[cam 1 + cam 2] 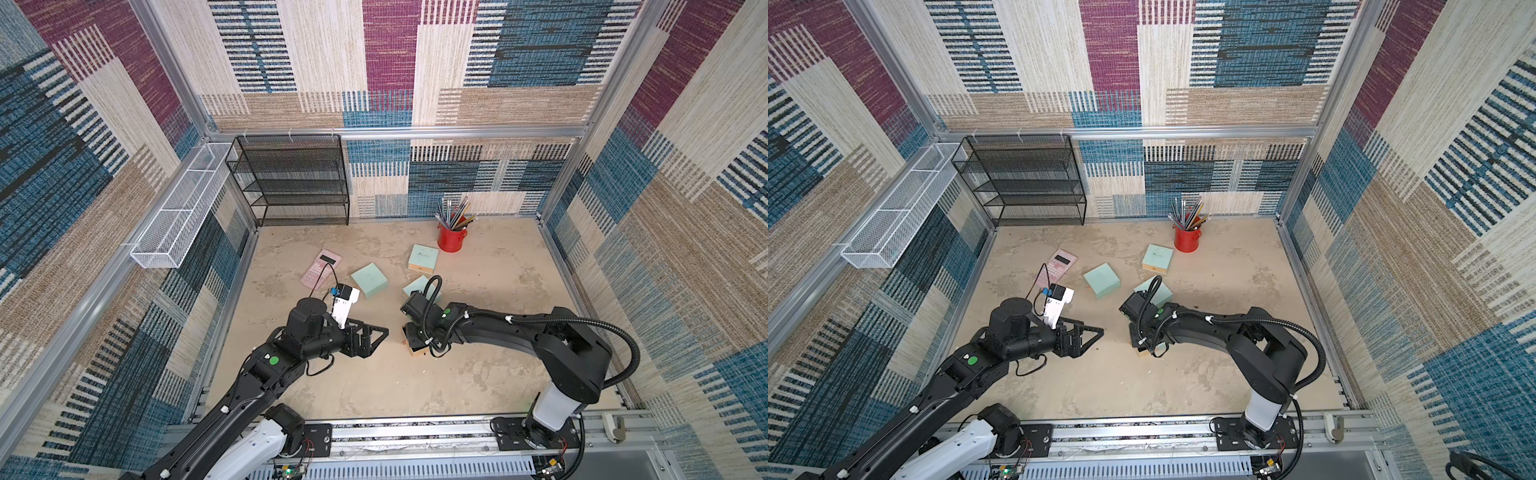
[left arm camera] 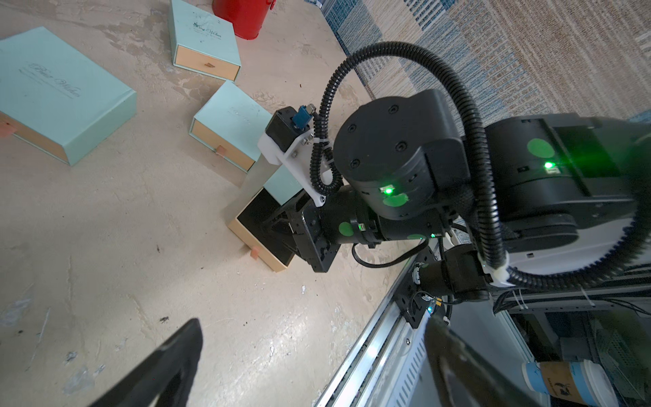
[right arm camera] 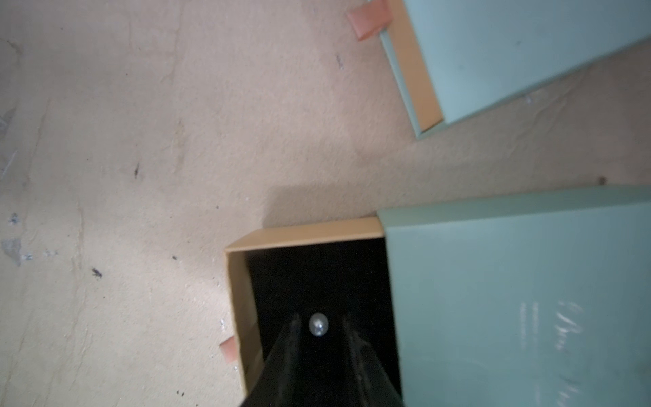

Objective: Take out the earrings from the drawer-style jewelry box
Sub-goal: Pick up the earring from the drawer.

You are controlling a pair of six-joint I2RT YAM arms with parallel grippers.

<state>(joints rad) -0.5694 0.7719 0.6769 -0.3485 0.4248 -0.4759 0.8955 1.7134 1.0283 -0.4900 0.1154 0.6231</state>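
- Four mint-green boxes lie on the table (image 1: 374, 395). Three are closed: a large box (image 1: 370, 280), a far box (image 1: 423, 257) and a near box (image 1: 413, 286) that is half covered by the right arm.
- The fourth is the open jewelry box (image 3: 510, 282). Its tan drawer (image 3: 303, 232) is pulled out and shows a black lining.
- One earring (image 3: 318, 324) is visible, a single silvery-white bead. It lies on the drawer's black lining, directly between the tips of the right gripper (image 3: 321, 316).
- The right gripper's two fingers (image 3: 292, 334) reach into the drawer, narrowly spread on either side of the bead. A thin dark gap shows on each side, and blur hides whether anything touches.
- The left gripper (image 2: 313, 320) is spread wide and holds nothing. It hangs over bare table, well apart from the boxes.
- There is one pink calculator (image 1: 322, 268), one red pot (image 1: 452, 237) of pencils, one black mesh shelf (image 1: 291, 183) and one white wire basket (image 1: 178, 212).
- In both top views the right wrist covers the open box, and only a tan corner shows.
- Two pale specks sit on the table beside the drawer front, too small to identify.
- The printed script on the lids is unreadable.
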